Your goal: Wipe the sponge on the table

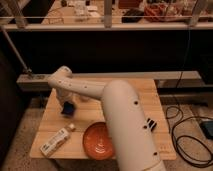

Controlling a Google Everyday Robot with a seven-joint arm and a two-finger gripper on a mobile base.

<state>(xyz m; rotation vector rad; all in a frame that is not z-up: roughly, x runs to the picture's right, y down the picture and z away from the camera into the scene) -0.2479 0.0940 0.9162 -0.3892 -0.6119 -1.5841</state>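
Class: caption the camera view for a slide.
Gripper at the sponge on the table, bottle and bowl nearby.

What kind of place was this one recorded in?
Probably a robot lab or workshop: loose cables on a speckled floor, a railing before cluttered benches, a plank table. The gripper is down at the blue sponge.
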